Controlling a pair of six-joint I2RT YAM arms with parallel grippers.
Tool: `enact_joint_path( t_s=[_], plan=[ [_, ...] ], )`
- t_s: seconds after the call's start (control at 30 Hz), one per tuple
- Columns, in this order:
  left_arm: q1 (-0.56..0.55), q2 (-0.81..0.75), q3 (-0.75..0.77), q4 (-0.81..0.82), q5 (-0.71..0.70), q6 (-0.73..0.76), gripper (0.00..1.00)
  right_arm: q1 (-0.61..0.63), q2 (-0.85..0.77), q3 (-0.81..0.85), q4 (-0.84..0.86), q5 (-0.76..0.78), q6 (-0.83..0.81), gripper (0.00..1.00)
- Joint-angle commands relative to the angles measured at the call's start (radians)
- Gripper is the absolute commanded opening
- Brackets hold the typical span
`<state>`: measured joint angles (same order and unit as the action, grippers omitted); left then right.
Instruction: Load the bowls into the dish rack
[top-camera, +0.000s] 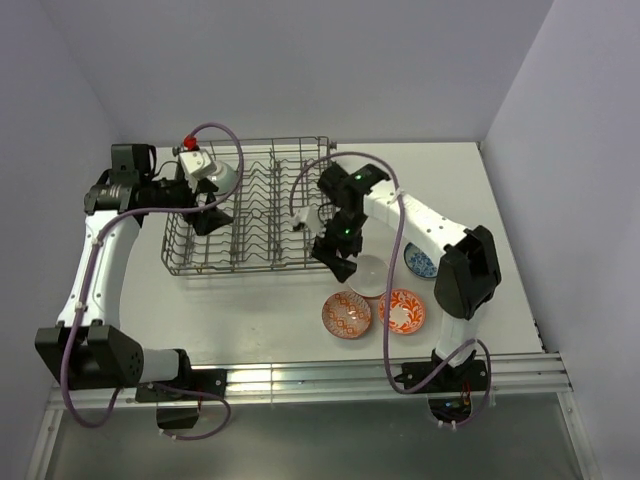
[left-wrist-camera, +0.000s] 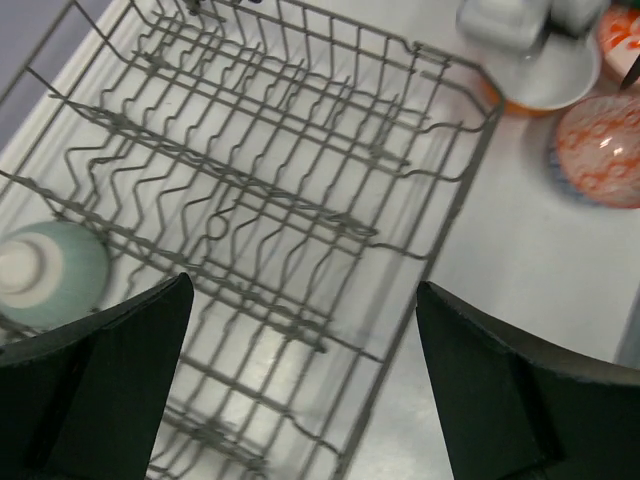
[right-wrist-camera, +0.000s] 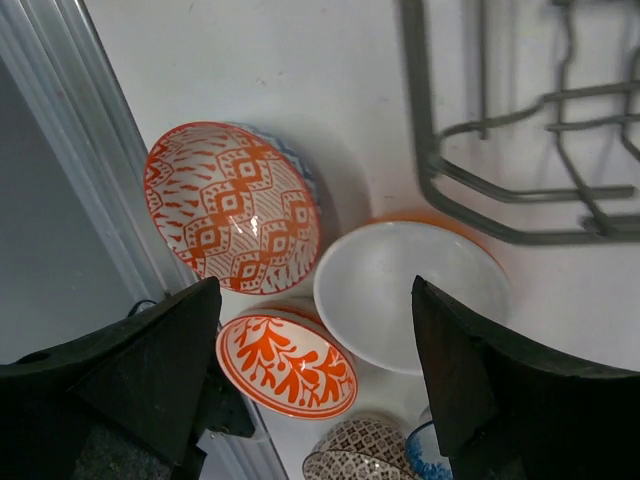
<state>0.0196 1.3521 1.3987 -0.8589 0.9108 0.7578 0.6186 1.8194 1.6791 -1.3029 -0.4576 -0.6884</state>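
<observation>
The grey wire dish rack (top-camera: 250, 205) stands at the back left of the table. My left gripper (top-camera: 207, 215) hangs open and empty over its left part; in the left wrist view (left-wrist-camera: 302, 285) a pale green bowl (left-wrist-camera: 50, 272) sits upside down in the rack (left-wrist-camera: 300, 180). My right gripper (top-camera: 336, 256) is open and empty just above the white bowl with orange outside (top-camera: 368, 276). In the right wrist view the gripper (right-wrist-camera: 315, 288) hovers over that white bowl (right-wrist-camera: 410, 295), with two red-orange bowls (right-wrist-camera: 235, 205) (right-wrist-camera: 285, 365), a grey-brown bowl (right-wrist-camera: 362, 455) and a blue-white bowl (right-wrist-camera: 425, 458) nearby.
The red-orange bowls (top-camera: 346, 314) (top-camera: 402, 310) and the blue-white bowl (top-camera: 420, 262) sit close together on the table right of the rack's front corner (right-wrist-camera: 500, 170). A metal rail (top-camera: 330, 375) runs along the near edge. Walls close in on both sides.
</observation>
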Motion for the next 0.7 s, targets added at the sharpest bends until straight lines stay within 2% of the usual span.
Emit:
enact_joint_path(
  t_s=[0.0,0.13,0.3,0.67],
  plan=[
    [0.003,-0.103,-0.044,0.083,0.135,-0.185,0.99,0.085,-0.066,-0.059,0.049,0.121,-0.062,0.83],
    [0.003,-0.174,-0.118,0.103,0.200,-0.258,0.99,0.156,-0.036,-0.081,0.056,0.155,-0.132,0.80],
    [0.003,-0.237,-0.222,0.159,0.241,-0.317,0.99,0.196,0.030,-0.024,0.033,0.149,-0.201,0.79],
    [0.003,-0.269,-0.253,0.215,0.264,-0.413,0.99,0.253,0.032,-0.130,0.152,0.157,-0.278,0.76]
  ],
)
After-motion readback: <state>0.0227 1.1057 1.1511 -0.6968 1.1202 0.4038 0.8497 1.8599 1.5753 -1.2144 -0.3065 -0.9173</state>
